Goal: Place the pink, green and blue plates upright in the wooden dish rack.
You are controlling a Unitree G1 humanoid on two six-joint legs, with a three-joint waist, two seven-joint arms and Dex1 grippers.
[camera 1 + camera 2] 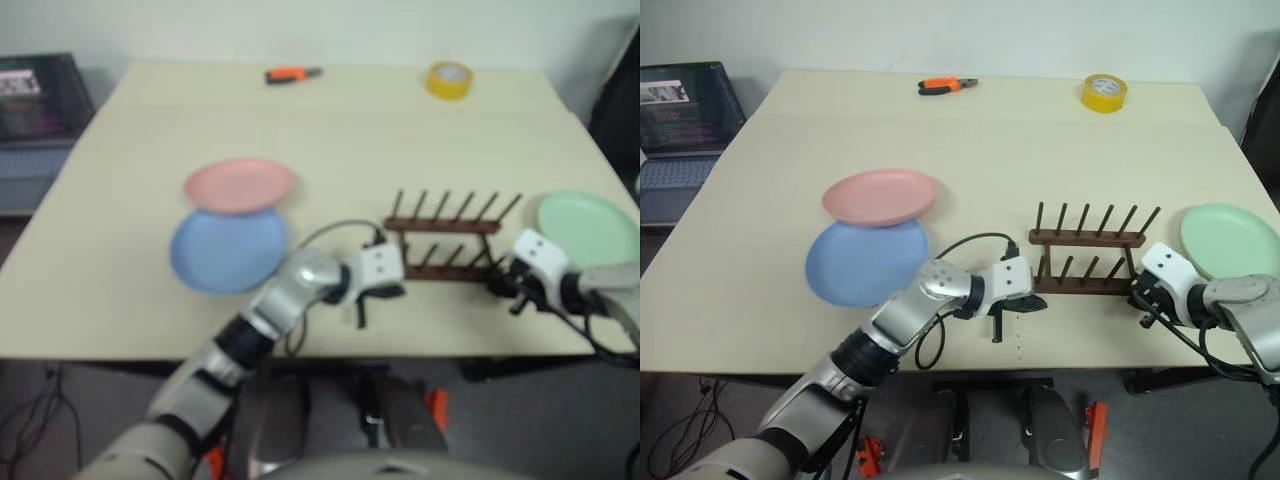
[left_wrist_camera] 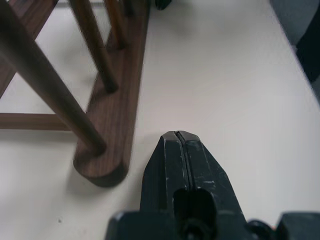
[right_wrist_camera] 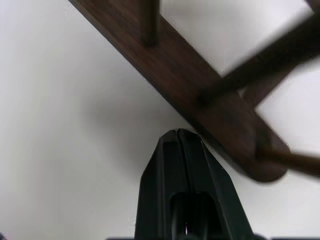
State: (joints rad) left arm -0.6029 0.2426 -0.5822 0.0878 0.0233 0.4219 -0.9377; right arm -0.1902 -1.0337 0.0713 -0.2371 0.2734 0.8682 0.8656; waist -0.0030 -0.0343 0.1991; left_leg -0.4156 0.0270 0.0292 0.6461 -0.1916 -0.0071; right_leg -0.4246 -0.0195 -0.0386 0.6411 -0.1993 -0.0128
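Note:
The pink plate (image 1: 880, 196) lies flat at the table's left, its near rim overlapping the blue plate (image 1: 862, 262) in front of it. At the right edge the green plate (image 1: 1230, 238) lies flat. Between them stands the wooden dish rack (image 1: 1090, 255), with no plate in it. My left gripper (image 1: 1037, 303) is shut and holds nothing, its tip just off the near rail's left end (image 2: 112, 115). On the other side my right gripper (image 1: 1142, 293) is also shut with nothing in it, its tip close to the rail's right end (image 3: 200, 85).
Orange pliers (image 1: 947, 86) and a yellow tape roll (image 1: 1104, 92) lie at the table's far edge. A laptop (image 1: 685, 120) sits off the table's left side. The table's front edge runs just below both grippers.

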